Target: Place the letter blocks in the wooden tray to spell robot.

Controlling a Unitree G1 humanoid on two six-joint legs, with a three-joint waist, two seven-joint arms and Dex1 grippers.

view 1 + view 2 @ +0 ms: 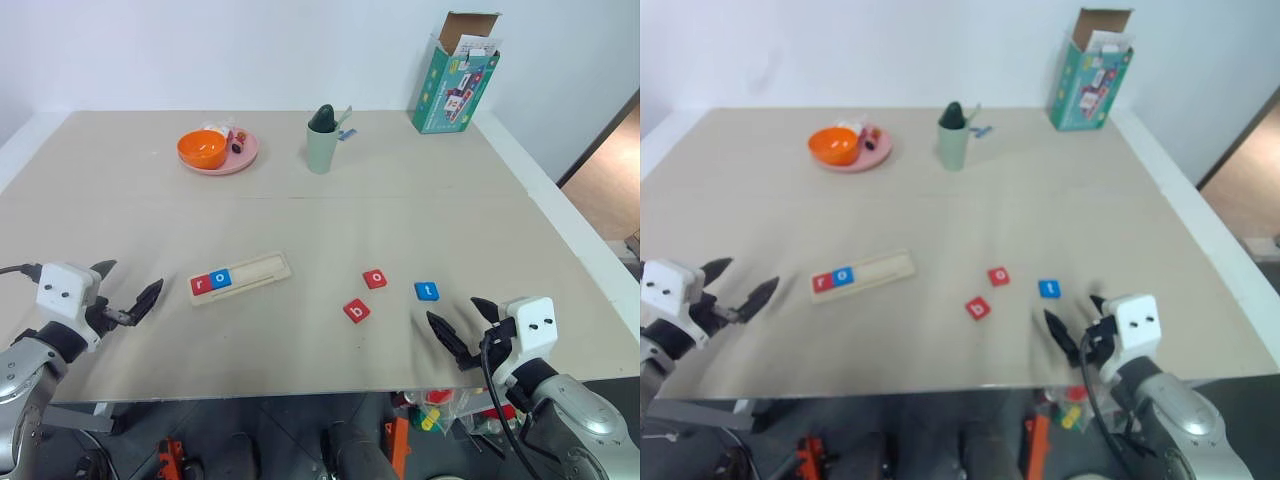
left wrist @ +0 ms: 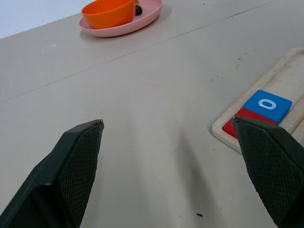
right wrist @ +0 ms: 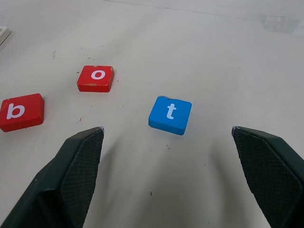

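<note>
With red r and blue o (image 1: pixel 221 279) seated at the wooden tray's (image 1: pixel 262 268) end and the empty right gripper (image 3: pixel 167 135) spread wide, advisable practice is to bypass the blue t (image 3: pixel 170 114) directly ahead and square the fingers over the red b (image 3: pixel 20 111) off to its side.

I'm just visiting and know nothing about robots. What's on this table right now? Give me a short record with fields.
Tray: wooden tray, left of centre, holding two tiles at its left end
In tray: red r tile, then blue o tile beside it
Loose on table: red o tile, red b tile, blue t tile
Left gripper: open, empty, left of the tray
Right gripper: open, empty, near the blue t tile
Far side: orange bowl on pink plate, green cup, teal box
</note>
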